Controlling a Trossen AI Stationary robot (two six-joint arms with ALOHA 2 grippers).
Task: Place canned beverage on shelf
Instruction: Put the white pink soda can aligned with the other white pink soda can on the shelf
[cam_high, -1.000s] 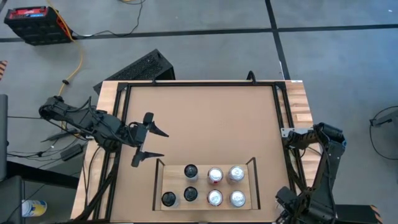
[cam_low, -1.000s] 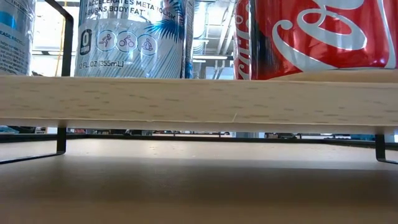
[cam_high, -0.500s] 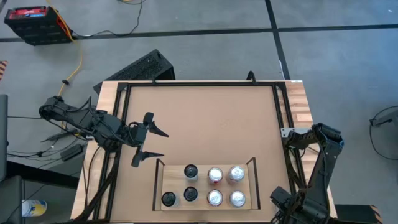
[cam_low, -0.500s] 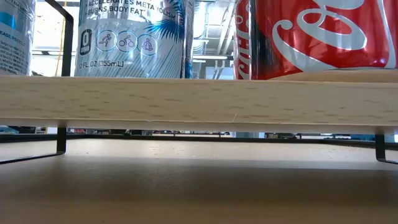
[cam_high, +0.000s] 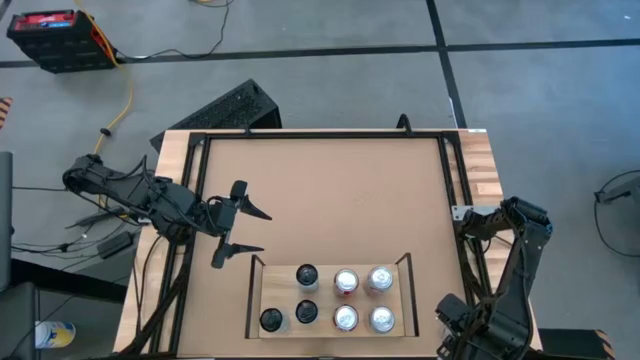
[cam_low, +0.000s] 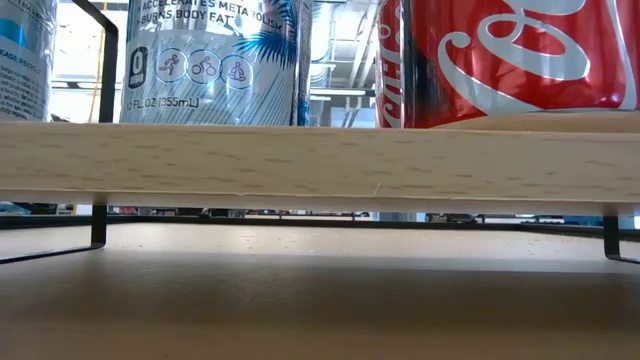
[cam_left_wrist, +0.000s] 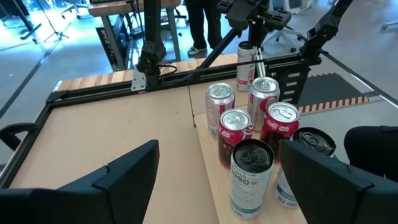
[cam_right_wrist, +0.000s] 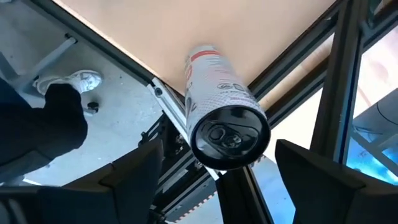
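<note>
The right arm has crept a little inward along the worktop's (cam_high: 330, 190) 5 o'clock corner since a second ago. The left arm, the shelf and its cans lie as they did.

Nearest, at 6 o'clock on the worktop, sits the shelf (cam_high: 275, 287), a pale plank board between thin black end rails. Seven cans stand upright on it. Three black-topped cans (cam_high: 306, 275) are toward its 9 o'clock end and four silver-topped cans (cam_high: 346, 282) toward 3 o'clock. From table height the shelf's front edge (cam_low: 320, 160) fills the width, with a red Coca-Cola can (cam_low: 510, 55) and a pale blue can (cam_low: 215, 60) above it.

At the 5 o'clock corner the right claw (cam_right_wrist: 217, 152) is spread wide, its two fingers (cam_right_wrist: 134, 177) clear on either side of a white beverage can (cam_right_wrist: 217, 81) with a black top. That can is not gripped. It stands at the worktop's edge under the right arm, off the shelf, and the left wrist view shows it (cam_left_wrist: 246, 59) beyond the shelved cans.

At 8 o'clock the left claw (cam_high: 260, 232) hangs over the worktop just beside the shelf's end rail, wide open and empty.

Farther off, a person's white shoe (cam_right_wrist: 81, 81) rests on the floor. A red and black case (cam_high: 50, 35) lies at 11 o'clock.
</note>
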